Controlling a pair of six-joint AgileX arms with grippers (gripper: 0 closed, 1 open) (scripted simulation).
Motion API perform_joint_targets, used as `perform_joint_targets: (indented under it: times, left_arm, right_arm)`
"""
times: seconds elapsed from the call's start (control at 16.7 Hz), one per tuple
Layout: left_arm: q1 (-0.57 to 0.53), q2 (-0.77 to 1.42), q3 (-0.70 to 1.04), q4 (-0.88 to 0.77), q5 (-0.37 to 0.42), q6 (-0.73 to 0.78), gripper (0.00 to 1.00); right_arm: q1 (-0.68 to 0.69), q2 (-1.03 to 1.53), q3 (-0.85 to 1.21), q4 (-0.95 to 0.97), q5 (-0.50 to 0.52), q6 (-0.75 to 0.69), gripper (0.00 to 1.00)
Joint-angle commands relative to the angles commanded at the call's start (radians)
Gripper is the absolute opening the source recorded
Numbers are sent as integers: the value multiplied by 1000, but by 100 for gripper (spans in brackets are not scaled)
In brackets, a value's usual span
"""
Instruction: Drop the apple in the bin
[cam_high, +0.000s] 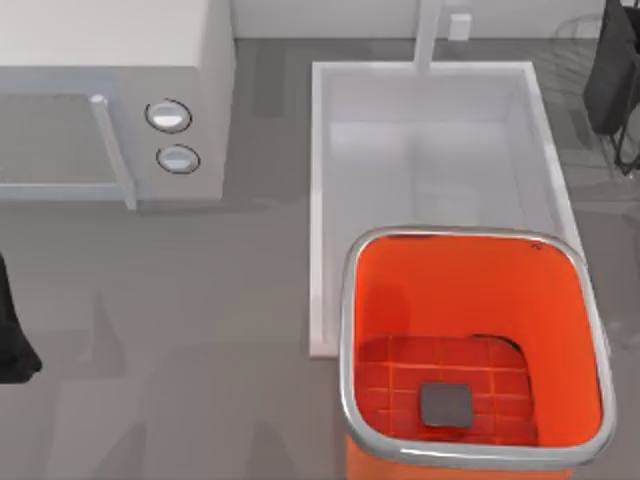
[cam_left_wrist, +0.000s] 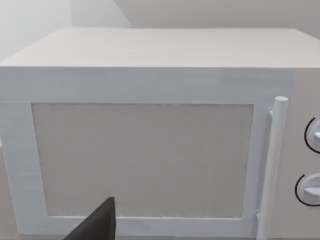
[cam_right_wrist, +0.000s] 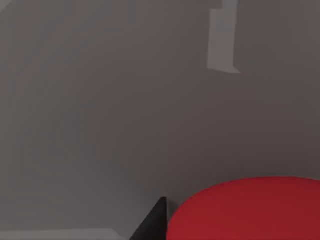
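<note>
Red apple (cam_right_wrist: 247, 210) sits against the right gripper's finger (cam_right_wrist: 152, 225); grip unconfirmed. Carry it squarely above the bin (cam_high: 350, 330) before releasing.

The large orange-red square bin with the shiny silver rim (cam_high: 470, 340) is cut off by the top view's near edge, so its near wall is only partly seen. The white box-shaped microwave (cam_high: 110, 95) runs off the far and left edges. Of the left arm, a black piece (cam_high: 12, 330) juts in at the left edge; a black object with thin wire loops is clipped at the far right corner. In the right wrist view, a red rounded apple (cam_right_wrist: 250, 210) is cut by the frame, beside one dark fingertip (cam_right_wrist: 152, 222). The left wrist view shows a single dark fingertip (cam_left_wrist: 97, 222).
</note>
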Motion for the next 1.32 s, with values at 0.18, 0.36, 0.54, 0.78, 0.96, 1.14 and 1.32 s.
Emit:
perform_joint_targets:
  times: [0.18, 0.36, 0.54, 0.78, 0.96, 1.14, 1.32]
  left_arm:
    - [0, 0, 0, 0, 0, 0, 100]
    - [0, 0, 0, 0, 0, 0, 100]
    - [0, 0, 0, 0, 0, 0, 100]
    - [0, 0, 0, 0, 0, 0, 100]
    - [0, 0, 0, 0, 0, 0, 100]
    - [0, 0, 0, 0, 0, 0, 100]
    - [0, 0, 0, 0, 0, 0, 100]
  right_arm:
    - [3, -20, 3, -15, -6, 8, 0]
    - [2, -25, 41, -54, -6, 5, 0]
    - [2, -48, 153, -188, -7, 0, 0]
    - [0, -94, 329, -448, -7, -2, 0]
    - [-1, -130, 425, -555, -7, 0, 0]
    - [-1, -139, 441, -572, -7, 2, 0]
    - [4, -135, 439, -571, -7, 3, 0]
